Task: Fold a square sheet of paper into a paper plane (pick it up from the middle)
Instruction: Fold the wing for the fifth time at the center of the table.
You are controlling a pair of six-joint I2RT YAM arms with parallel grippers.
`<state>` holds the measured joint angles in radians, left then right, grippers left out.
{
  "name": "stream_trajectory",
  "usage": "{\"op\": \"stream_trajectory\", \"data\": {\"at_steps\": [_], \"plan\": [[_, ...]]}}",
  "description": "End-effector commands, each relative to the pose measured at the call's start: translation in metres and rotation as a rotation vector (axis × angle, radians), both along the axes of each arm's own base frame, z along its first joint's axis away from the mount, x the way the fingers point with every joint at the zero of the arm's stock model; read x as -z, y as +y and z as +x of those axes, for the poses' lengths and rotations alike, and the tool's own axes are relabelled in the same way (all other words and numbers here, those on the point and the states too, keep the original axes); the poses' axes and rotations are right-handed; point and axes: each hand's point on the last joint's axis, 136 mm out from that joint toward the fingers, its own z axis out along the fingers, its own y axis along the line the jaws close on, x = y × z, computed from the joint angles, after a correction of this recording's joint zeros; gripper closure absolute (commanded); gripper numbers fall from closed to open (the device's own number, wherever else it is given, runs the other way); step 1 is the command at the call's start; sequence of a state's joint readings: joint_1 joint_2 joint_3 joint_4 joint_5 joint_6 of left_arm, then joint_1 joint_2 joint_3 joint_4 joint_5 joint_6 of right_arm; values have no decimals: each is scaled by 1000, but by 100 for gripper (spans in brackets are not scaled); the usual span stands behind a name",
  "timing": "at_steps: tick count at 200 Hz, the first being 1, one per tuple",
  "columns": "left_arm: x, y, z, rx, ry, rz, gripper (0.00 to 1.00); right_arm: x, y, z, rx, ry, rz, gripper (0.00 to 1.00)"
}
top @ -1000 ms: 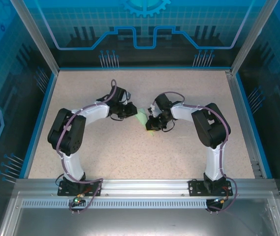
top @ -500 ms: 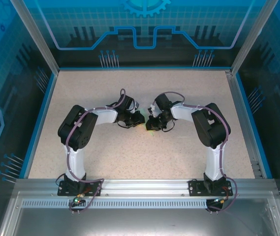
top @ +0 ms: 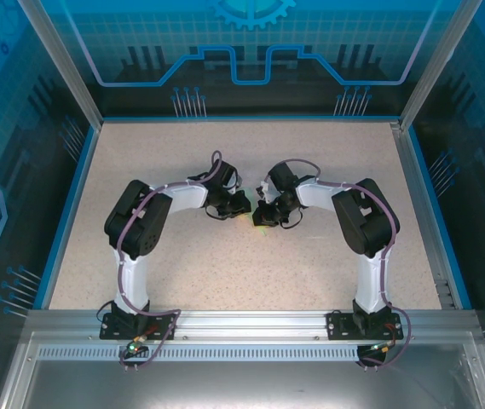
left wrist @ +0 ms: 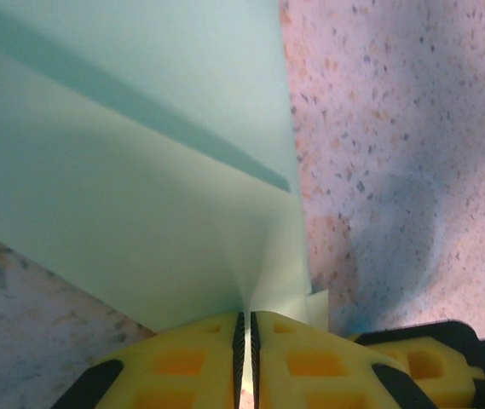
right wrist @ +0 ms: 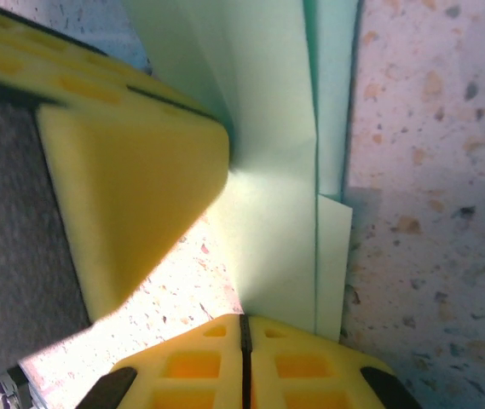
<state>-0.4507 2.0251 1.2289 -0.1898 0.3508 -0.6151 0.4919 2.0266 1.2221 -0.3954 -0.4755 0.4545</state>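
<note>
Pale mint-green folded sheet of paper (left wrist: 140, 170) lay near the middle of the speckled beige desk (top: 225, 273). The left gripper (left wrist: 245, 328) had its yellow foam pads (left wrist: 174, 358) slightly open at the sheet's edge. The right gripper (right wrist: 244, 334), just beside it, pinched the sheet.

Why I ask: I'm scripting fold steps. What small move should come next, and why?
Probably draw the left gripper outward along the fold while the right gripper holds: both are at the folded paper, close together, and the crease looks soft.
</note>
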Motion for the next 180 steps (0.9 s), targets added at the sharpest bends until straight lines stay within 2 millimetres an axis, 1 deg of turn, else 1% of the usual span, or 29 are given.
{"op": "stream_trajectory", "data": {"at_steps": [1, 29, 63, 109, 140, 165, 180], "plan": [[18, 31, 12, -50, 9, 134, 84, 76, -65, -59, 11, 214, -341, 92], [19, 40, 25, -58, 18, 137, 83, 80, -67, -62, 10, 220, -356, 92], [23, 56, 40, -84, 43, 130, 83, 82, -69, -63, 5, 224, -366, 92], [13, 81, 64, -140, 19, 98, 83, 84, -70, -63, 7, 231, -372, 92], [17, 97, 77, -165, 24, 110, 83, 85, -71, -63, 7, 233, -374, 92], [19, 106, 84, -180, 38, 126, 83, 86, -70, -64, 7, 235, -372, 92], [11, 109, 92, -179, 32, 147, 83, 85, -70, -64, 9, 236, -370, 92]]}}
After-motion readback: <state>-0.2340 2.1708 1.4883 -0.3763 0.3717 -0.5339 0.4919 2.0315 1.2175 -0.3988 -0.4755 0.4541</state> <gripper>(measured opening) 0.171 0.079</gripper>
